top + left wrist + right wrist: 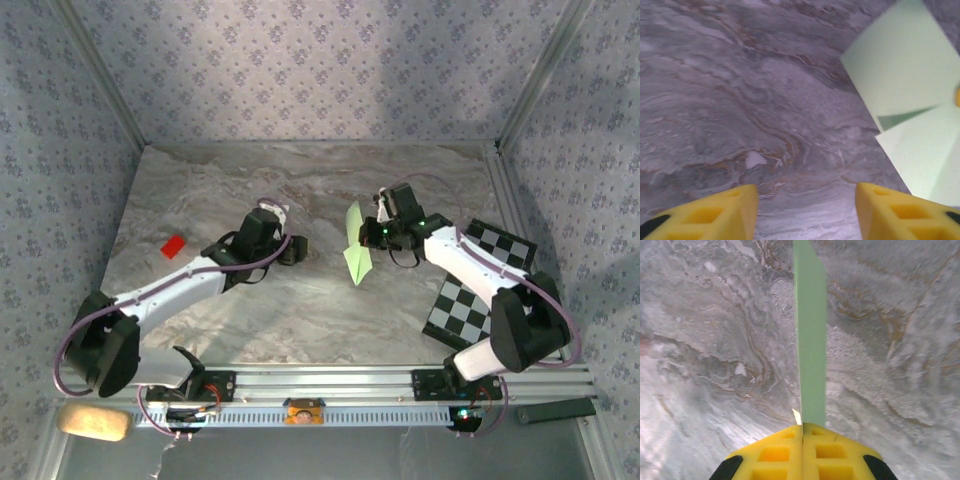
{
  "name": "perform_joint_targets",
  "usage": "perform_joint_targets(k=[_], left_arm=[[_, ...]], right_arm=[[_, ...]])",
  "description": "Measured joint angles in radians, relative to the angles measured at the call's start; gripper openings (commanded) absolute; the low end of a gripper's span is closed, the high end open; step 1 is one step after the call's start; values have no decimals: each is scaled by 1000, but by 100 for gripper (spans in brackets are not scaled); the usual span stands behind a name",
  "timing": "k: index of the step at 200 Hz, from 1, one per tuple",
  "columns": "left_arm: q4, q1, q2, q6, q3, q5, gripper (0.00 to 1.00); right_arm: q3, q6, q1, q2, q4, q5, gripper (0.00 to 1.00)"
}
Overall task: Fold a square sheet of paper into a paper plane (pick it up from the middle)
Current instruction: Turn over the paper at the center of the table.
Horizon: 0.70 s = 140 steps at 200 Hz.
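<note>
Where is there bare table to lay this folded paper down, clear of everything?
Widest: the far strip of table along the back wall. Also the near-centre patch just beyond the rail. Crowded: the middle, where the right gripper holds the paper plane beside the left gripper, and the right edge, covered by the checkered board.

Mint green on grey marble going on here

The paper plane (357, 245) is glowing pale green, the surface (250, 190) is swirling grey-white marble with brownish veins, both the left pincer (806, 197) and right pincer (802, 435) are sporting bright yellow, a small square (172, 246) is popping red, and the board (470, 300) is rocking black-and-white checks.
</note>
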Motion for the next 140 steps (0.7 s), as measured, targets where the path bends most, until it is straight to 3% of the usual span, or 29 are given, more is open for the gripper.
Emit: perform_joint_targets(k=[47, 95, 140], left_arm=[[19, 56, -105, -74, -71, -91, 99], [26, 159, -216, -207, -161, -135, 100], [5, 199, -263, -224, -182, -135, 100]], right_arm=[[109, -110, 88, 9, -199, 286, 3], [217, -140, 173, 103, -359, 565, 4], [329, -134, 267, 285, -480, 760, 4]])
